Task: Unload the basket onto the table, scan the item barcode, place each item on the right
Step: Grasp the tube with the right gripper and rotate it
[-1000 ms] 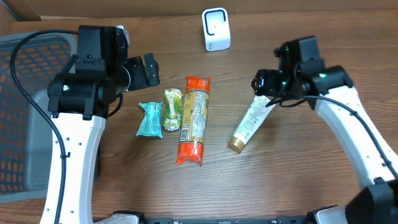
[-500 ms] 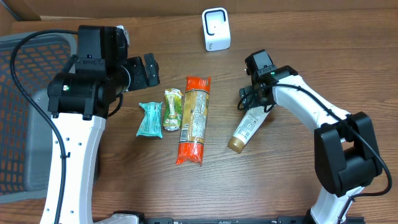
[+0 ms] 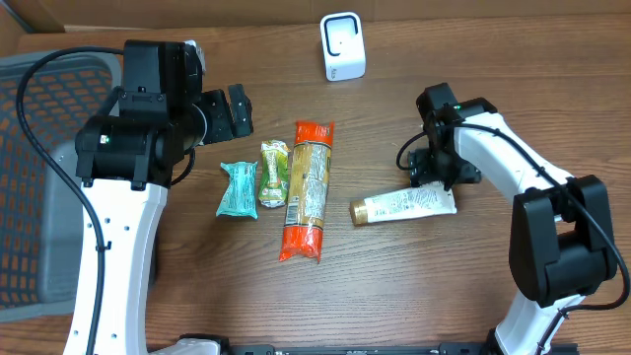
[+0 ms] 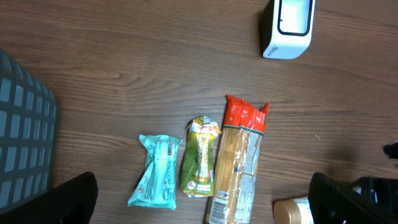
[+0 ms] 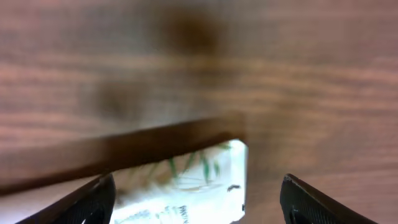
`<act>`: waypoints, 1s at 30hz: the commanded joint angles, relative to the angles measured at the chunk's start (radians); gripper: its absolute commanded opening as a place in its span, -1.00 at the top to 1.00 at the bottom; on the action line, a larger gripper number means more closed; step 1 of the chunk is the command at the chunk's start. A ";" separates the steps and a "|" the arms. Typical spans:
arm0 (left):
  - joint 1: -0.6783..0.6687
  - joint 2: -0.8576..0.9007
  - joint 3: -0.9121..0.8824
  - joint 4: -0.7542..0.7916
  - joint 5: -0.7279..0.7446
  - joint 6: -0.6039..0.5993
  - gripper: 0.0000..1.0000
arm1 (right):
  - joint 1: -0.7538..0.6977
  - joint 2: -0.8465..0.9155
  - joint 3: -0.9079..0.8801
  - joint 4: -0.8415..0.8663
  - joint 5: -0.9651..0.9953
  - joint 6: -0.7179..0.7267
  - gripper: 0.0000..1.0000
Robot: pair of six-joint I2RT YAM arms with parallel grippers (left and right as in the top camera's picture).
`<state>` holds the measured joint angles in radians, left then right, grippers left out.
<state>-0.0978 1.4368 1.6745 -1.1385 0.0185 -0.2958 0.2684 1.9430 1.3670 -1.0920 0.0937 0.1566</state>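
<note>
The tube has swung flat across the table beside the pasta pack; the right claw stands open astride its crimped end, so grasping seems in hand, and next comes closing, lifting and facing the scanner.

You have a dark brown wood-grain tabletop under soft, even light. A grey plastic mesh basket sits at its left edge, and a flat tan strip borders the far side.
</note>
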 commanded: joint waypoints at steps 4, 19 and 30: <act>-0.002 0.003 0.009 -0.003 0.007 0.011 -0.99 | 0.011 -0.002 0.008 -0.142 -0.200 -0.046 -0.69; -0.002 0.003 0.009 -0.003 0.007 0.011 -0.99 | 0.147 -0.002 -0.057 -0.126 -0.335 -0.349 -0.68; -0.002 0.003 0.009 -0.003 0.007 0.011 -0.99 | 0.146 -0.002 -0.084 0.088 -0.209 -0.243 -0.70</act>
<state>-0.0978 1.4368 1.6741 -1.1385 0.0185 -0.2958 0.4141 1.9240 1.3125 -1.0473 -0.1818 -0.1482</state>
